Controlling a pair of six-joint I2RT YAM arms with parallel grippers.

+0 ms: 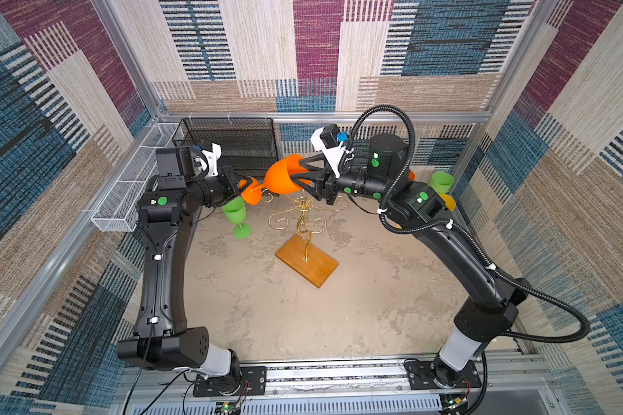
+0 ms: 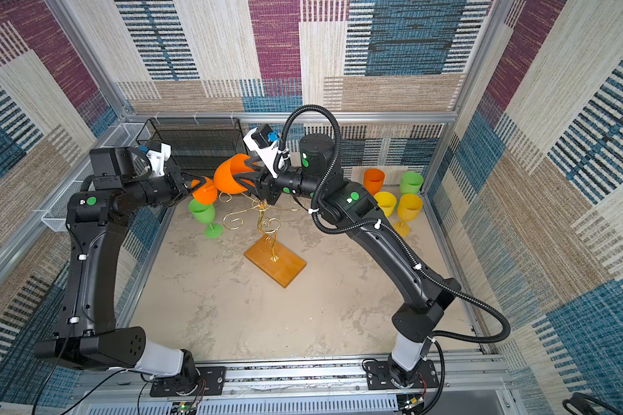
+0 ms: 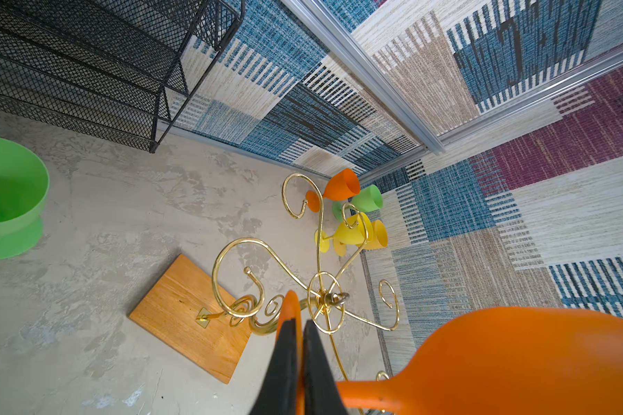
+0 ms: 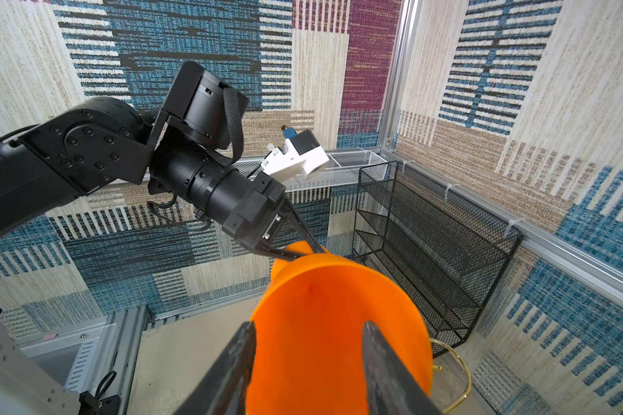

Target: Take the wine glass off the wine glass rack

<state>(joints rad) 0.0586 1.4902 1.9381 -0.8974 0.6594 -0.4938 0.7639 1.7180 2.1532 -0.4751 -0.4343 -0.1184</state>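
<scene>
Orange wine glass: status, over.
Left claw shut on orange wine glass foot. Right claw around bowl, grip unclear. Glass sideways beside rack top; scroll arms close.

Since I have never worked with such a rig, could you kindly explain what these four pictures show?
Two black robot arms stand at a table. Two pictures look down from overhead; the other two come from cameras on the arms' wrists. On the table stand a gold wire wine glass rack, a green glass, four more coloured glasses and a black mesh shelf. The left claw is shut on the foot of an orange wine glass, held sideways at the rack's top. The right claw is at its bowl; whether it grips, I cannot tell.
</scene>
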